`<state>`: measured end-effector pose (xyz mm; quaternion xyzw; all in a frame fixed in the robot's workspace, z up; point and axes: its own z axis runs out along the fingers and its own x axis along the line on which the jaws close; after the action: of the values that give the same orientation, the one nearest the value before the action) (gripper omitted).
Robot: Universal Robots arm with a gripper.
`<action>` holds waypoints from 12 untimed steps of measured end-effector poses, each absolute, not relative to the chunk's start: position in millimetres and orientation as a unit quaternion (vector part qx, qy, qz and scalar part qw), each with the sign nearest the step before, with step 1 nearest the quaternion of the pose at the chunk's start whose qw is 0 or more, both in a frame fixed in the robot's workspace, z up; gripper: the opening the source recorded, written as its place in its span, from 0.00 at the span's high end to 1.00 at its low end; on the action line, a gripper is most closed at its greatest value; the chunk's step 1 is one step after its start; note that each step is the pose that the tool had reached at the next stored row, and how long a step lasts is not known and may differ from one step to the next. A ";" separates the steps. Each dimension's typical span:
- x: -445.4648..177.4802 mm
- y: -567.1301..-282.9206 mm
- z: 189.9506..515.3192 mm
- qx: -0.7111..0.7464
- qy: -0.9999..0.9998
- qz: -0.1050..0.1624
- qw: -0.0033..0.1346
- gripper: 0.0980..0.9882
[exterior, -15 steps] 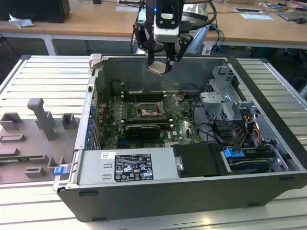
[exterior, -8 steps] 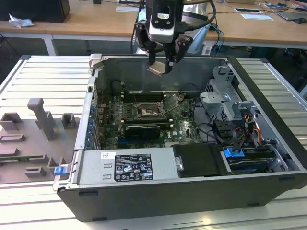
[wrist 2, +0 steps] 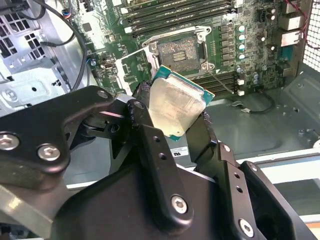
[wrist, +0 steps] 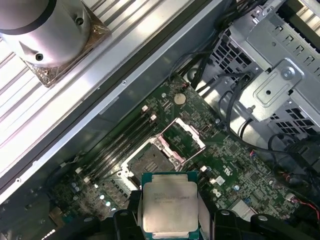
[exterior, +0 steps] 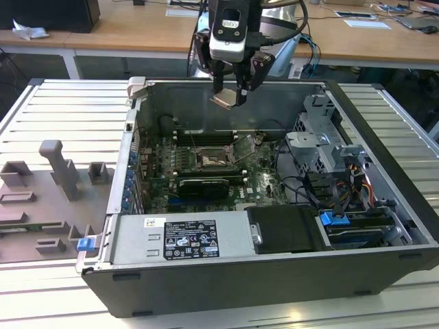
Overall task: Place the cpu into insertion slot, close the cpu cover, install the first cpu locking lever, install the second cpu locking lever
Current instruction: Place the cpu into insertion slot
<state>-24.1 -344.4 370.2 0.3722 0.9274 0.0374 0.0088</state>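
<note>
The first step, getting the cpu (exterior: 226, 100) into its slot, was the one in hand. The gripper (exterior: 230, 94) hung above the open computer case (exterior: 240, 291), near the case's rear wall and well above the motherboard (exterior: 264, 184). Its fingers were open most of the way and pinched the cpu by two opposite edges. In the second wrist view the chip (wrist 2: 177, 102) sat between the black fingertips (wrist 2: 141, 93) with its dull metal top facing the camera and a green rim showing round it. It appeared tilted rather than level with the board. In the first wrist view the cpu (wrist: 169, 206) was seen in front of the insertion slot (wrist: 148, 163), apart from it and not yet over it. The slot (wrist 2: 179, 49) lay bare, with nothing seated in it. The cpu cover (wrist 2: 133, 70) stood swung back on its hinge beside the slot, its window open, so the way down looked free. In the exterior view the slot (exterior: 209, 160) lay below the gripper and nearer the camera. Judging from this, the placing called for carrying the chip across until it was centred over the slot. It also called for levelling the chip, squaring its edges to the slot's frame and lowering it gently, since a skewed or forced seat could harm the contacts. Nothing of the cover or the levers had been done.
</note>
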 end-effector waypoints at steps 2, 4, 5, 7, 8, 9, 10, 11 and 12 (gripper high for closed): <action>-24.1 -343.3 367.3 0.372 0.928 0.032 0.010 0.51; -24.1 -343.3 363.6 0.372 0.927 0.032 0.010 0.51; -24.1 -343.3 362.1 0.372 0.927 0.032 0.010 0.51; -23.8 -343.2 357.8 0.383 0.923 0.032 0.011 0.51; -23.9 -343.3 355.8 0.402 0.915 0.032 0.011 0.51; -23.8 -343.3 355.0 0.413 0.910 0.031 0.012 0.51; -23.8 -343.3 354.7 0.419 0.907 0.031 0.012 0.51; -23.9 -343.3 354.6 0.425 0.904 0.031 0.012 0.51; -23.9 -343.3 354.5 0.429 0.903 0.031 0.012 0.51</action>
<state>-23.9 -343.3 354.5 0.4294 0.9025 0.0312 0.0123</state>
